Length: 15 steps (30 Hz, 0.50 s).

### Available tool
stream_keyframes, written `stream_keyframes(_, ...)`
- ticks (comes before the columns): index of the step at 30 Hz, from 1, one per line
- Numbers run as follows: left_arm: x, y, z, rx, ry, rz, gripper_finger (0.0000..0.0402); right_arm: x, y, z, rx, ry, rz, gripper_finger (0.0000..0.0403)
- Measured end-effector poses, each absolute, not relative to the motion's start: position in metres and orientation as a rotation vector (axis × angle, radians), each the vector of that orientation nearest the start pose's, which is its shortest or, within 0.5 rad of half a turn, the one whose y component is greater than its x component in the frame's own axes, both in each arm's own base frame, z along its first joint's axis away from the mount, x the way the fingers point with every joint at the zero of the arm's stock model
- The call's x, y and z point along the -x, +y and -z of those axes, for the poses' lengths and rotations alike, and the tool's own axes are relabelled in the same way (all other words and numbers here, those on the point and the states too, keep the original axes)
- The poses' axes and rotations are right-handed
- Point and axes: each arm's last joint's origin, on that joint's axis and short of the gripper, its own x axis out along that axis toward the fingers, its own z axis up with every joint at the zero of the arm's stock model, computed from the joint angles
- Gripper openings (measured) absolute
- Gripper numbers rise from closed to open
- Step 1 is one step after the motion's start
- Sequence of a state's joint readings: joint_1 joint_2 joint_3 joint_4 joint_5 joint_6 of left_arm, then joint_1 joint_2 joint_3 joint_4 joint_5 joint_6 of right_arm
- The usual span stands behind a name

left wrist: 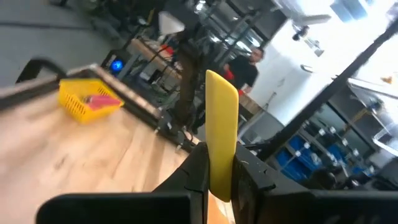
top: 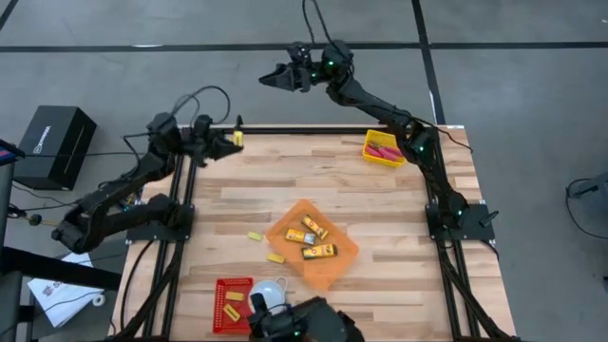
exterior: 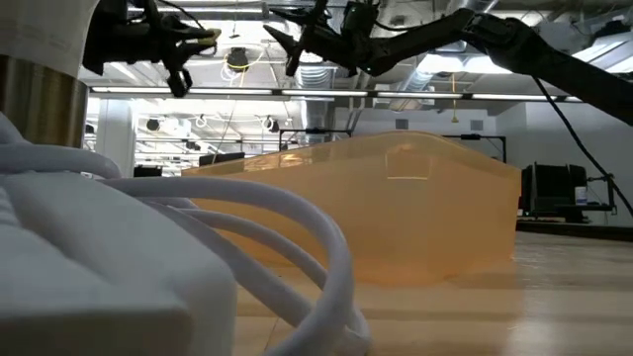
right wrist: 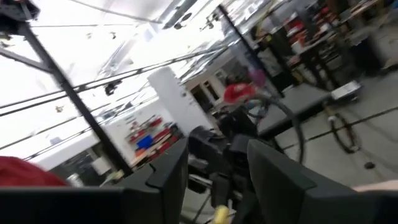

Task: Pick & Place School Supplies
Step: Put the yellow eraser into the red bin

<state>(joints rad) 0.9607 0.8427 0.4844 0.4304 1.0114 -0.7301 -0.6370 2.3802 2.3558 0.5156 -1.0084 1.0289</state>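
Above the desk's [top: 380,218] far left edge, the left claw [top: 235,140] grips a small yellow block [left wrist: 221,134], while the right claw [top: 269,79], raised beyond the far edge, gapes empty; three orange-yellow packets [top: 314,237] lie on the orange tray [top: 338,256].

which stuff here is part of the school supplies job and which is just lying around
Job: yellow block held in left gripper; packets on orange tray; yellow blocks; pink-handled tools in yellow bin.
Lying about: white dome, black box.

Table [top: 380,209] pale planked wood; tray [top: 344,255] translucent orange plastic
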Motion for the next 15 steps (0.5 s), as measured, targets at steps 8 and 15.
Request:
stream_keyframes(8, -0.146, 0.076, -0.231, 0.823, 0.184, 0.057, 0.0025, -0.429, -0.304, -0.383, -0.656, -0.058, -0.579, 0.0152)
stream_keyframes(15, -0.159, 0.026, -0.221, 0.921, 0.313, 0.097, 0.0025, -0.426, -0.301, -0.388, -0.604, -0.099, -0.603, 0.0151)
